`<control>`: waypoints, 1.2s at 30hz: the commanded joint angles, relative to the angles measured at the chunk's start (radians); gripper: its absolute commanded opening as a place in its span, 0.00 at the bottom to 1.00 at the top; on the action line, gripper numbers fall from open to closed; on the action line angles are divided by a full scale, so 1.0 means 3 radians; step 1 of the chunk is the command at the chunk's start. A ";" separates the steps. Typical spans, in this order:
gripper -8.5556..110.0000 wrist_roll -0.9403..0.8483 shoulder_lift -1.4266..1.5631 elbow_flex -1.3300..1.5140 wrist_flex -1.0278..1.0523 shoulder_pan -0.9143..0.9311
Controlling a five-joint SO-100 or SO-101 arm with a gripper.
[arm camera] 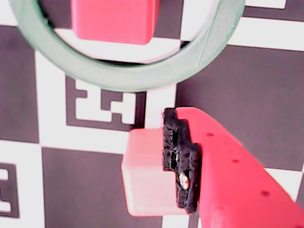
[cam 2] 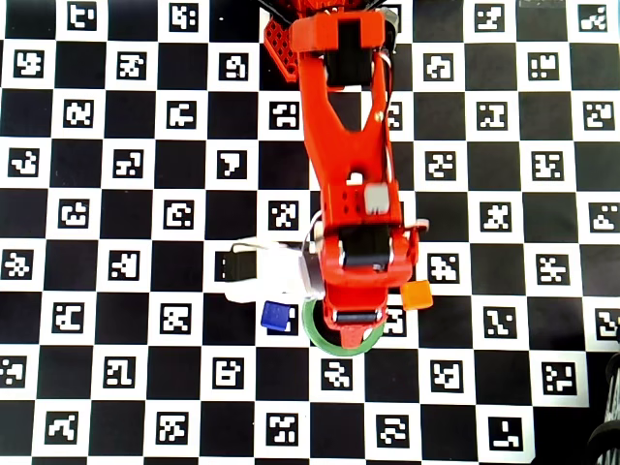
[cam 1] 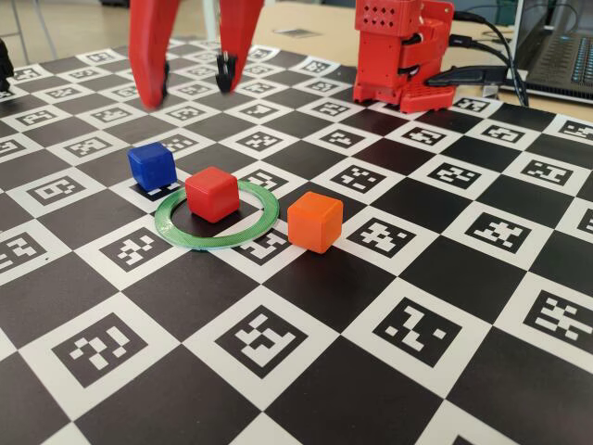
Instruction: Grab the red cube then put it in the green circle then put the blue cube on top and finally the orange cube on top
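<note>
I log the red cube (cam 1: 212,193), blue cube (cam 1: 152,166) and orange cube (cam 1: 315,221): smooth plastic, slight sheen. Green circle (cam 1: 216,233): plastic, finely ridged. Gripper (cam 1: 193,82): matt red plastic, rough black pad (arm camera: 179,159). Checkered board (cam 1: 389,352): matt print.

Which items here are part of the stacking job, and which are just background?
Job:
red cube, already inside the green circle
blue cube
orange cube
gripper

Background:
checkerboard marker mat
laptop
cables
</note>
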 commanded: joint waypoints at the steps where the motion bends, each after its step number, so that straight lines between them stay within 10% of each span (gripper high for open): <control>1: 0.35 -0.0097 0.0399 -0.0276 0.0133 0.0128; 36: 0.38 -0.0430 -0.0849 -0.0174 -0.0557 0.0772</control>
